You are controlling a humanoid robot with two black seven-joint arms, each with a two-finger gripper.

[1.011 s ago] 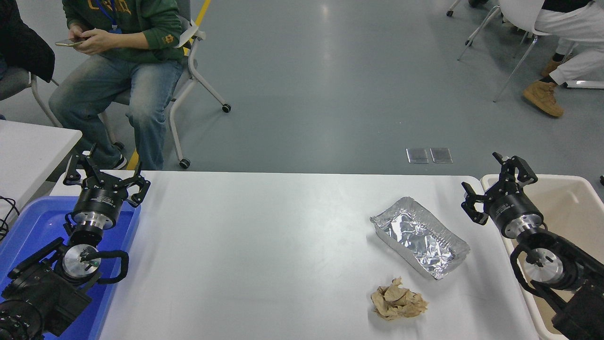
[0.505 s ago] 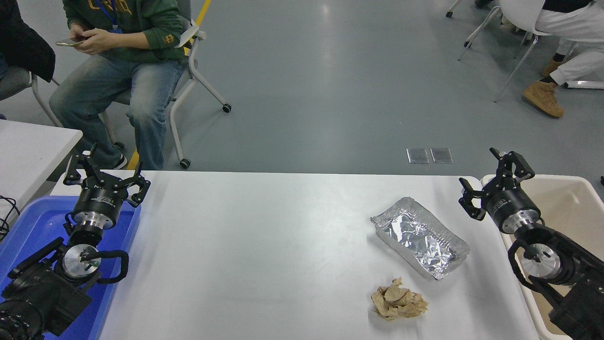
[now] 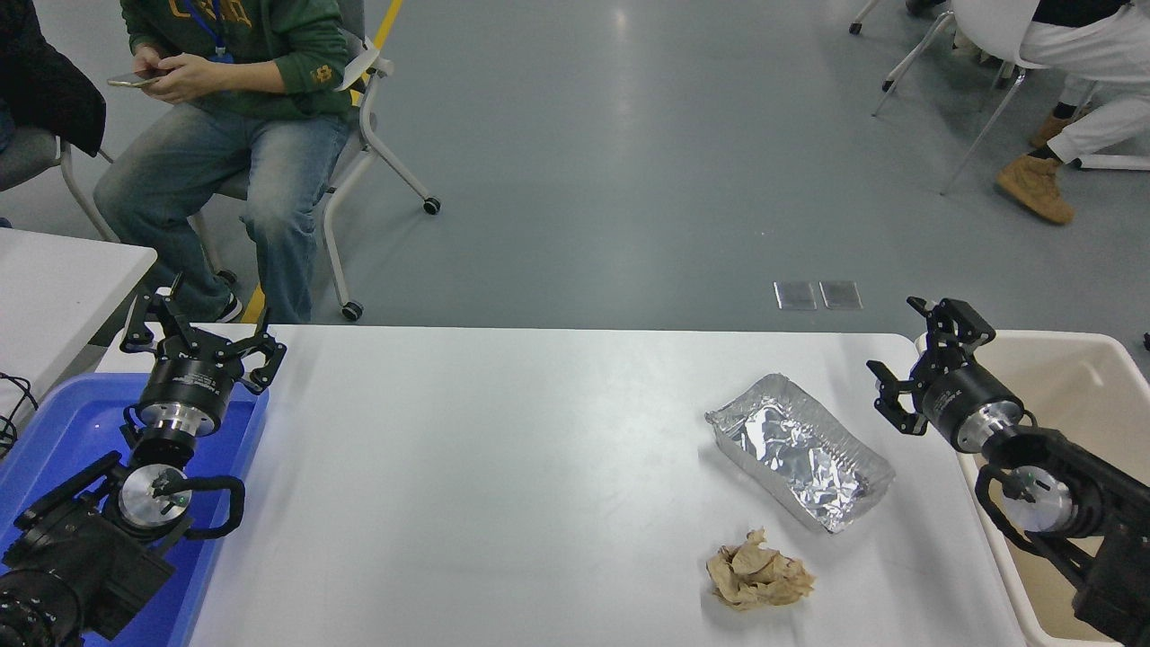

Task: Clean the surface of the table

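The table surface [image 3: 503, 467] is a wide white top filling the lower half of the view. A crumpled silver foil pouch [image 3: 800, 449] lies on its right part. In front of the pouch sits a crumpled brown paper ball [image 3: 757, 575]. My right gripper [image 3: 916, 355] hovers open over the table's right far corner, just right of the foil pouch, holding nothing. My left gripper [image 3: 202, 328] stays parked open at the left, above a blue tray.
A blue tray [image 3: 54, 431] sits at the table's left edge under my left arm. A beige tub [image 3: 1078, 377] stands off the right edge. A smaller white tabletop corner [image 3: 54, 279] is at the left. People sit on chairs beyond the far side.
My right gripper has moved left from over the tub's rim toward the table and the foil pouch, staying open. The left arm has not moved.
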